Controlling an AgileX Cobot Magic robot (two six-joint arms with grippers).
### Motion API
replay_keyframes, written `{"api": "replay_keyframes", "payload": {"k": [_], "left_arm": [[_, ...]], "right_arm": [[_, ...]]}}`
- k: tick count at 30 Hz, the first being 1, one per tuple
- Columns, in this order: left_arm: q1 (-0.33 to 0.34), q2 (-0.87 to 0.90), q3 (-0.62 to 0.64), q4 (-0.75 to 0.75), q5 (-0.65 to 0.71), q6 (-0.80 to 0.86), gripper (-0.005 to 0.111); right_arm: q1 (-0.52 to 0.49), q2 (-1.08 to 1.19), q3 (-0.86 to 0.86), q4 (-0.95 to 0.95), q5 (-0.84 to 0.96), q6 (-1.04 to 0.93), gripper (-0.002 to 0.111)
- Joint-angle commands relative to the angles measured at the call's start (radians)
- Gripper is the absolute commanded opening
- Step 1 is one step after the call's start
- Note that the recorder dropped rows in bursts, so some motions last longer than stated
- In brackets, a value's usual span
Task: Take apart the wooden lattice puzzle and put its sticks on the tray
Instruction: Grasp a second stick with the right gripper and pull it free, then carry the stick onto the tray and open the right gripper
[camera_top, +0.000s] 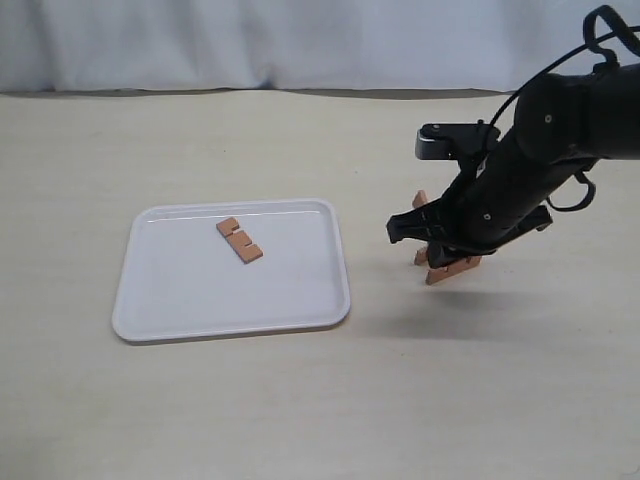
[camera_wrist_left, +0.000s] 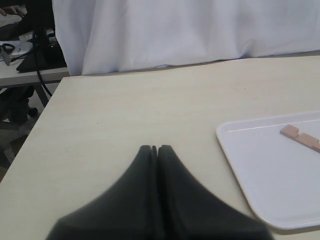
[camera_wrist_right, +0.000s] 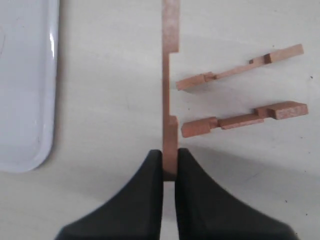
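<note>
One notched reddish-brown stick (camera_top: 240, 240) lies flat on the white tray (camera_top: 180, 300) at the left of the table; the same stick (camera_wrist_left: 301, 138) and tray (camera_wrist_left: 270, 170) show in the left wrist view. My right gripper (camera_wrist_right: 169, 156) is shut on the end of another stick (camera_wrist_right: 170, 90), held edge-on above the table to the right of the tray (camera_wrist_right: 25, 85). Two more sticks (camera_wrist_right: 240, 70) (camera_wrist_right: 245, 120) lie on the table beside it. In the exterior view my right gripper (camera_top: 437, 255) covers most of these sticks (camera_top: 452, 268). My left gripper (camera_wrist_left: 156, 148) is shut and empty.
The pale tabletop (camera_top: 300, 400) runs back to a white curtain (camera_top: 300, 40). In the left wrist view the table's edge (camera_wrist_left: 45, 110) shows, with dark equipment and cables (camera_wrist_left: 30, 45) beyond it.
</note>
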Motion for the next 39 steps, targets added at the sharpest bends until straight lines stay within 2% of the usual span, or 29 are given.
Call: {"api": "replay_keyframes", "payload": {"k": [1,6,12,17,24,29,34,39], "left_arm": [[-0.002,-0.002,0.002,0.003,-0.01,0.001,0.0],[-0.002,-0.002,0.002,0.003,-0.01,0.001,0.0],[-0.002,-0.002,0.002,0.003,-0.01,0.001,0.0],[-0.002,-0.002,0.002,0.003,-0.01,0.001,0.0],[-0.002,-0.002,0.002,0.003,-0.01,0.001,0.0],[-0.002,-0.002,0.002,0.003,-0.01,0.001,0.0],[-0.002,-0.002,0.002,0.003,-0.01,0.001,0.0],[-0.002,-0.002,0.002,0.003,-0.01,0.001,0.0]], "right_arm": [[-0.004,-0.009,0.0,0.054,-0.015,-0.006,0.005],[-0.004,-0.009,0.0,0.184,-0.065,-0.006,0.005],[-0.004,-0.009,0.0,0.217,-0.099,-0.006,0.005],[-0.004,-0.009,0.0,0.453,-0.149,-0.023,0.005],[0.007,-0.005,0.0,0.781,-0.174,-0.274,0.005],[0.097,0.011,0.0,0.799,-0.259,-0.372,0.005],[0.297,0.072,0.0,0.799,-0.544,-0.514,0.005],[0.392,0.156,-0.05,0.799,-0.559,-0.663,0.005]]}}
